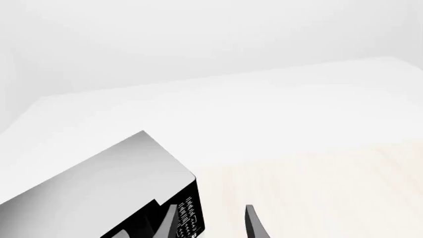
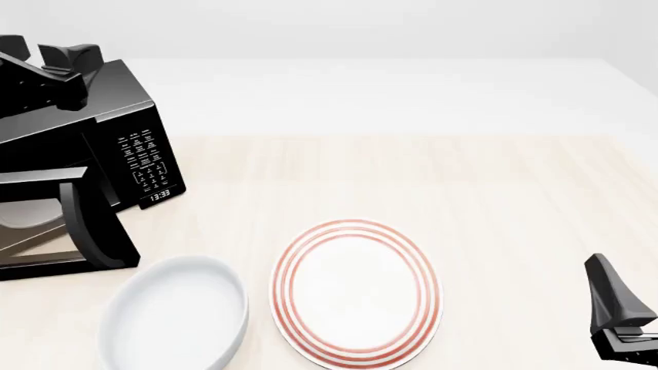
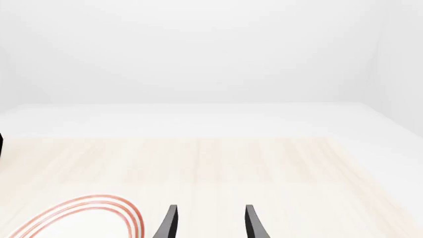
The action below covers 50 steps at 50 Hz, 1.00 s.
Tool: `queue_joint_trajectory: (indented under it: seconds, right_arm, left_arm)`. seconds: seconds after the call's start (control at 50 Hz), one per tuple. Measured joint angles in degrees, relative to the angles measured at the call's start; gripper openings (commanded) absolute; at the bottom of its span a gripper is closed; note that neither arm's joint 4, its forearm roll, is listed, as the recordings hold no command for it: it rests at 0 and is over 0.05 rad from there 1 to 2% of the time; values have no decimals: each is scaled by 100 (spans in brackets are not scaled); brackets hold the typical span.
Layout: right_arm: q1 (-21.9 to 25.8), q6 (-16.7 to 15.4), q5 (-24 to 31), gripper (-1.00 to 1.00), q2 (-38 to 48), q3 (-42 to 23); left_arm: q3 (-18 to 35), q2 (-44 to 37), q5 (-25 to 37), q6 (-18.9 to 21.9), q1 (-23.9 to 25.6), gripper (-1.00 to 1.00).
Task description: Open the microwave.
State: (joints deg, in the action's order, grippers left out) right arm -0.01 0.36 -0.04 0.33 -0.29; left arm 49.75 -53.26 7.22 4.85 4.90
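The microwave [image 2: 123,131] is a glossy black box at the table's left, with a white-lettered keypad [image 2: 144,162] and a clock display [image 2: 159,196]. Its door [image 2: 103,231] stands swung out toward me, bar handle [image 2: 74,208] on the free edge, and the pale turntable [image 2: 21,220] shows inside. My left gripper [image 2: 64,65] hovers above the microwave's top, open and empty. In the left wrist view the gripper [image 1: 210,227] sits over the microwave's top [image 1: 99,183], near the keypad [image 1: 188,218]. My right gripper [image 2: 617,320] is open and empty at the front right, and also shows in the right wrist view [image 3: 210,225].
A white bowl [image 2: 175,312] sits at the front left just before the open door. A white plate with red rings [image 2: 355,289] lies beside it at the front middle, and its rim shows in the right wrist view [image 3: 86,213]. The table top [image 2: 463,177] is pale wood.
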Motion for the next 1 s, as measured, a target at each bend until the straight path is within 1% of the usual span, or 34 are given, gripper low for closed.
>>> queue_joint_trajectory:
  seconds: [0.16, 0.4, 1.0]
  right_arm:
    - [0, 0, 0, 100, 0, 0]
    - [-1, 0, 0, 100, 0, 0]
    - [0, 0, 0, 100, 0, 0]
  left_arm:
    - [179, -258, 239, 7, 38, 100]
    - [319, -504, 494, -121, 2, 100]
    - [341, -1049, 671, -521, -202, 100]
